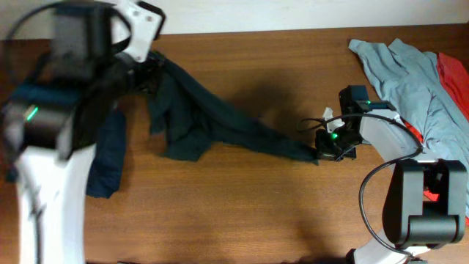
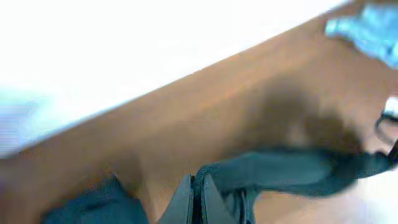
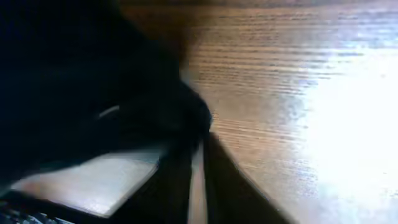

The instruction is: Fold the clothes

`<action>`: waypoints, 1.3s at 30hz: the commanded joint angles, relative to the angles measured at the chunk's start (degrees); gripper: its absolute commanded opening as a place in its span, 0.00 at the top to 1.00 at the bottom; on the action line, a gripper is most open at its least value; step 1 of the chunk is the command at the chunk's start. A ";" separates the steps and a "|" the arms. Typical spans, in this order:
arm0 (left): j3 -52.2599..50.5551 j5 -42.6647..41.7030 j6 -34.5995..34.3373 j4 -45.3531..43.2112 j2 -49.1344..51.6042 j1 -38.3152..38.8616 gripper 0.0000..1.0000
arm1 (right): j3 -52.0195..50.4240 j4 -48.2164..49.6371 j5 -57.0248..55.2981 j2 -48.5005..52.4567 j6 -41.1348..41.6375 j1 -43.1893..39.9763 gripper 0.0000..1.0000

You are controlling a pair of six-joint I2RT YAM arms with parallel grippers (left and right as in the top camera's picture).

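Observation:
The black T-shirt point(image 1: 220, 121) is pulled out in a long twisted band across the table, from upper left to lower right. My left gripper point(image 1: 150, 66) is shut on its upper left end and holds it above the table. In the left wrist view the fabric point(image 2: 286, 171) is pinched between the closed fingers point(image 2: 196, 186). My right gripper point(image 1: 320, 150) is low at the shirt's lower right tip. In the right wrist view its fingers point(image 3: 198, 140) are nearly together with dark cloth point(image 3: 93, 81) bunched at their tips. No logo shows.
A dark navy-blue garment point(image 1: 110, 158) lies at the left under my left arm, and shows in the left wrist view point(image 2: 93, 205). A light grey-blue shirt point(image 1: 410, 73) and a red garment point(image 1: 454, 73) lie at the back right. Bare wooden table point(image 1: 256, 213) lies in front.

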State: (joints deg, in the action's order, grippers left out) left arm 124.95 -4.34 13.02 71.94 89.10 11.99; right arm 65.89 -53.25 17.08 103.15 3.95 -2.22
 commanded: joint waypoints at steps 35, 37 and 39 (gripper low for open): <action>1.18 -10.97 -3.72 -27.04 -4.04 20.11 0.99 | 2.73 -0.22 -1.33 -16.96 6.21 -4.76 0.39; 1.16 -5.33 -3.21 -25.55 -3.87 20.11 0.99 | 2.73 -0.61 -1.29 -18.88 6.21 -6.51 0.37; 1.16 1.27 -3.06 -23.39 -3.50 20.11 0.98 | 2.73 -0.79 -1.27 -20.17 6.21 -7.58 0.35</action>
State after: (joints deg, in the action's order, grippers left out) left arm 125.75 -16.49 10.02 47.03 84.88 32.03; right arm 67.83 -53.80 17.43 86.35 9.28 -7.86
